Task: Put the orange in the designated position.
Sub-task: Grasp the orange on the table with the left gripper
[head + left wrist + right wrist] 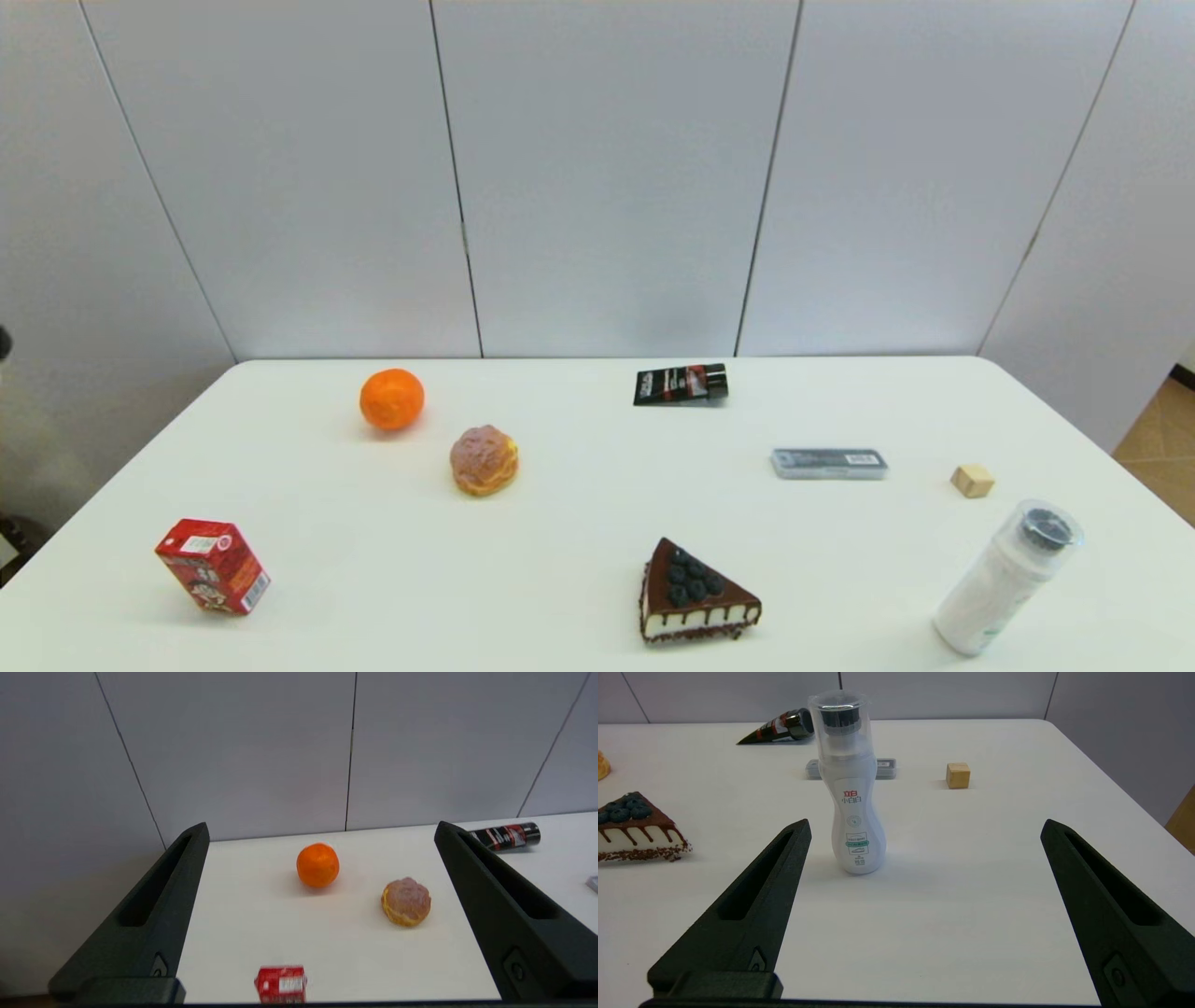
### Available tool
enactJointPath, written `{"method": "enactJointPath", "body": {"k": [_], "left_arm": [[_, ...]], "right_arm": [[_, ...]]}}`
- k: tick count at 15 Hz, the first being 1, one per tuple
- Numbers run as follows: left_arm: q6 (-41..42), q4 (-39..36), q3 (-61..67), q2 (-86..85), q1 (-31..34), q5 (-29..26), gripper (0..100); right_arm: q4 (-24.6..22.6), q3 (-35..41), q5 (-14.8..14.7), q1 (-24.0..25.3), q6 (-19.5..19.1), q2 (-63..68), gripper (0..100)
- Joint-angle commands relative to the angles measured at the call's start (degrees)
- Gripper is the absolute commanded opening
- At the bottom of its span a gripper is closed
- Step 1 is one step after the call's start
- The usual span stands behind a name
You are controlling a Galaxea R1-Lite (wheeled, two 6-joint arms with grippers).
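Note:
The orange [392, 399] rests on the white table [579, 523] at the far left, near the back wall. The left wrist view shows the orange [317, 865] some way ahead of my left gripper [321, 833], whose fingers are spread wide with nothing between them. That gripper hangs back off the table's near left side and is out of the head view. My right gripper [924, 828] is also open and empty, parked low at the near right, out of the head view.
A cream puff [484, 459] sits just right of the orange. A red carton [213, 566] stands near left, a chocolate cake slice [695, 591] near centre, a white bottle [1008, 577] near right. Farther back lie a black tube [681, 384], a grey case [829, 463] and a wooden cube [972, 481].

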Motion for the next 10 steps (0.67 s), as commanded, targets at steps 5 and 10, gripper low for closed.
{"method": "enactJointPath", "body": {"k": [5,10], "left_arm": [[0.71,-0.49,-18.38,34.09,-0.57,-0.26,100],[1.24,-7.17,-20.85,48.42,-0.66,-0.44,100]], "right_arm": [[0.02,-0.02,0.00,0.01,0.00,0.07,100],[0.02,0.07,0.00,0.01,0.00,0.07,100]]}}
